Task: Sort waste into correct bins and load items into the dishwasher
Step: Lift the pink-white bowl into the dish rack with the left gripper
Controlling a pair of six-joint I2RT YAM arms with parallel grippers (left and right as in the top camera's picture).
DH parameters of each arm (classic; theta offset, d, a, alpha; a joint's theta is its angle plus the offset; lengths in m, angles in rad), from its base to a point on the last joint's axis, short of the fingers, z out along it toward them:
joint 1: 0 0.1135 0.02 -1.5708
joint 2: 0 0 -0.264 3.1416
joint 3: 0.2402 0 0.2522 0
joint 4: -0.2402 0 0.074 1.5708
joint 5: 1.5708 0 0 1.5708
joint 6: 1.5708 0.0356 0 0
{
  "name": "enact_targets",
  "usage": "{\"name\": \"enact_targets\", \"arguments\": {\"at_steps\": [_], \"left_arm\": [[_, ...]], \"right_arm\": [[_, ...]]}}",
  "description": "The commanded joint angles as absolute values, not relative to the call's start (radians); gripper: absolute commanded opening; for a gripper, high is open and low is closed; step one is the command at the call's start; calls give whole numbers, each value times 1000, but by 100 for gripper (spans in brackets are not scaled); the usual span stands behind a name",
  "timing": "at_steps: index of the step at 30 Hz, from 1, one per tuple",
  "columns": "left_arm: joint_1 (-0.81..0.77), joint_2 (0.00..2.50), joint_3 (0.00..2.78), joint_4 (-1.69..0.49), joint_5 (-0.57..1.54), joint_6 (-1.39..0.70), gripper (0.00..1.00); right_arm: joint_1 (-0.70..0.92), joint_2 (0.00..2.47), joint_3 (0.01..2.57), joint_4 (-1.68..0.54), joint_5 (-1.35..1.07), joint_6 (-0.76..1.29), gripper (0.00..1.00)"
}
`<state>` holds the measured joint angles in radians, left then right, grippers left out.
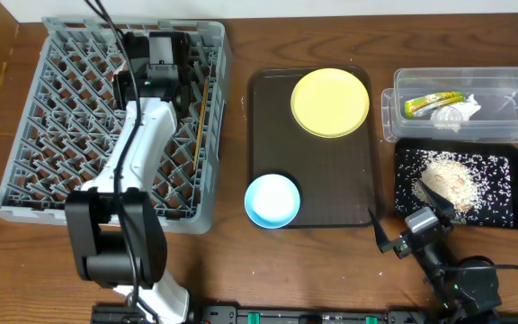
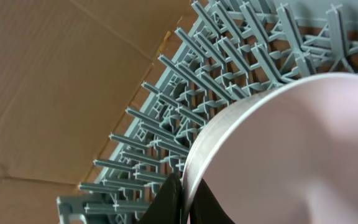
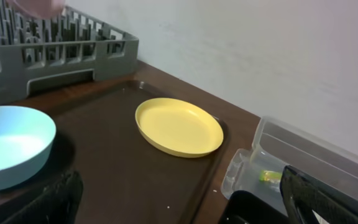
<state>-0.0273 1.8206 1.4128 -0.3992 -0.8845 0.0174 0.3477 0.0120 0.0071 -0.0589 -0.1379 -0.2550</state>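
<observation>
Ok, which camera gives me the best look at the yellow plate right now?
Overhead: the yellow plate shows whole, from above, at the far end of the brown tray. Right wrist shows the plate whole too, at a low slant. Left wrist misses it.

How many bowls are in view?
2. The light blue bowl sits near-left on the brown tray; the white bowl, hidden overhead, is at the dish rack, rim pinched by the left tool.
</observation>
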Motion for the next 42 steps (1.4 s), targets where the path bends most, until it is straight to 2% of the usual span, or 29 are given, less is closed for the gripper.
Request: {"name": "enact_targets", "arguments": {"at_steps": [1,14,22,35,42], "left_arm": [[-26,1814,1423,-372,-936,95,8],[-84,1826,1423,-278,-936,226,8],[-131,1892,1423,-85,-937,449,8],[-153,1975,1423,-88,-965,452,8],[-170,1975,1423,-64,-1062,453,8]], "right_arm": [[335,7,6,-62,-135,-259,99],[335,7,6,-62,-136,-259,99],[335,7,6,-62,-135,-259,99],[335,7,6,-62,-135,-259,99],[335,7,6,-62,-135,-259,99]]}}
